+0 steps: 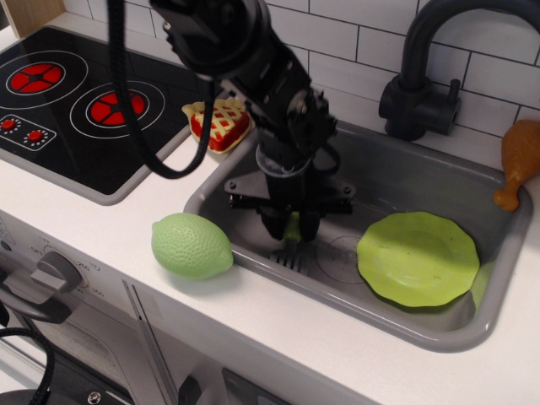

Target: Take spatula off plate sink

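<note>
One toy spatula is held by the jaws of the arm, which are closed on its green handle. The grey blade hangs down and sits low over the floor of the sink, toward eight o'clock, near the front wall. It cannot be told if the blade is touching the floor or is just above it.

The spatula is held by its handle with the blade pointing down, most likely so that it can be set flat on the sink floor once the jaws are opened. It is held well apart from the plate, so the main part of the task looks done: the spatula is off the plate and only has to be let go.

The plate is lying in the sink at about four o'clock, and nothing is seen on it. Between the plate and the spatula the round drain mark is seen. The black faucet is standing at the back of the sink at about one o'clock.

Outside the sink, a green lime is resting on the table just beside the front left corner. A toy pie slice is lying at the back left corner, and a toy chicken leg is leaning at the far right edge.
</note>
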